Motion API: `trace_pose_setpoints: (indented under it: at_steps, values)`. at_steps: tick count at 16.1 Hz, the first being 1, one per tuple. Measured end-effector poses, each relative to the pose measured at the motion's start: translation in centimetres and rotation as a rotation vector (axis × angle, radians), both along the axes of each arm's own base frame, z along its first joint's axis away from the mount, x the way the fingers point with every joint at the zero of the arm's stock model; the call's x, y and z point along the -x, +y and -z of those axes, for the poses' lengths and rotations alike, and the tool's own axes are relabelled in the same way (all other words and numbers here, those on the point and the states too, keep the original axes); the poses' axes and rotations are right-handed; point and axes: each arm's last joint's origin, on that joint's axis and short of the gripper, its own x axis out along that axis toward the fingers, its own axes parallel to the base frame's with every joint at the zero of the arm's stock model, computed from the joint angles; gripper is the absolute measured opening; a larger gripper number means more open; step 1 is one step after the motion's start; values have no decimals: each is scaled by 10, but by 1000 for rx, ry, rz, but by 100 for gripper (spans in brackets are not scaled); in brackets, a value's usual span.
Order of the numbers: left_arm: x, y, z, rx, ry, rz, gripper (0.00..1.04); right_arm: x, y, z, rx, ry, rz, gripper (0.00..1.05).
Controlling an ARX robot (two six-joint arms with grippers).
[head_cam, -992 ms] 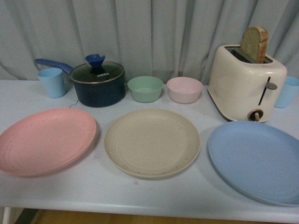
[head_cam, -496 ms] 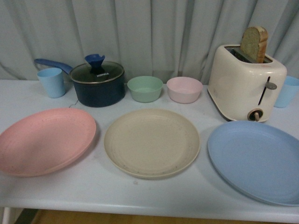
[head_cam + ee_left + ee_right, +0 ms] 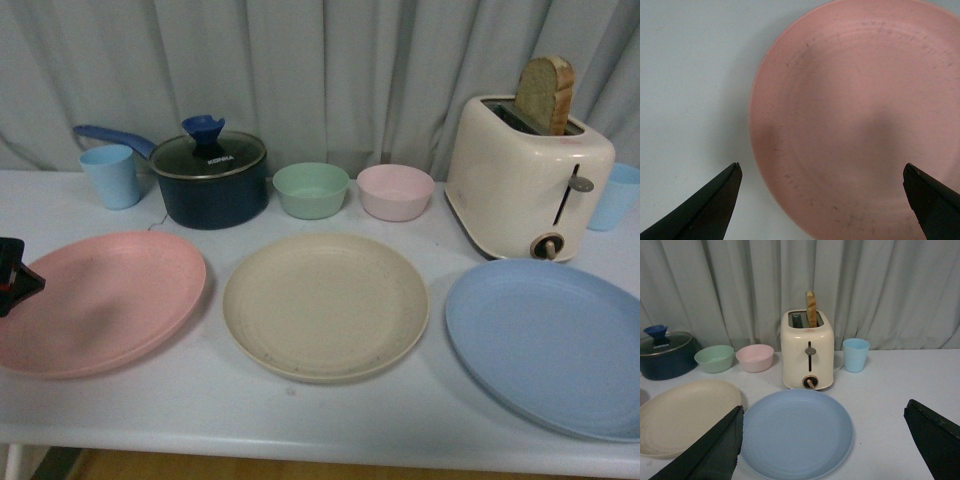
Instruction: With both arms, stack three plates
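Plates (image 3: 325, 305) lie apart on the counter (image 3: 210, 400).
Left tool (image 3: 821, 169) gapes over pink plate (image 3: 855, 115); front view shows just its tip. Right tool (image 3: 822, 410), open, appears only wrist-side.

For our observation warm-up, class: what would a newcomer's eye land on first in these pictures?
Three large plates line the table's front: pink plate left, beige plate middle, blue plate right. Behind the blue plate stands a cream toaster with a bread slice sticking up. The left gripper hangs open over the pink plate.
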Motion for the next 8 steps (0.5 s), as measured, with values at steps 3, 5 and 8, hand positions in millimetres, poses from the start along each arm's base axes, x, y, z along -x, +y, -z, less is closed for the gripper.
trace_pose_setpoints:
  at_steps: [3, 5, 8]
  values:
    - [-29, 11, 18, -21, 85, 14, 98, 0, 0, 0, 0, 0, 0, 98]
    - [-44, 18, 32, -7, 134, 26, 98, 0, 0, 0, 0, 0, 0, 98]
    - [-64, 25, 40, 15, 151, 31, 98, 0, 0, 0, 0, 0, 0, 98]
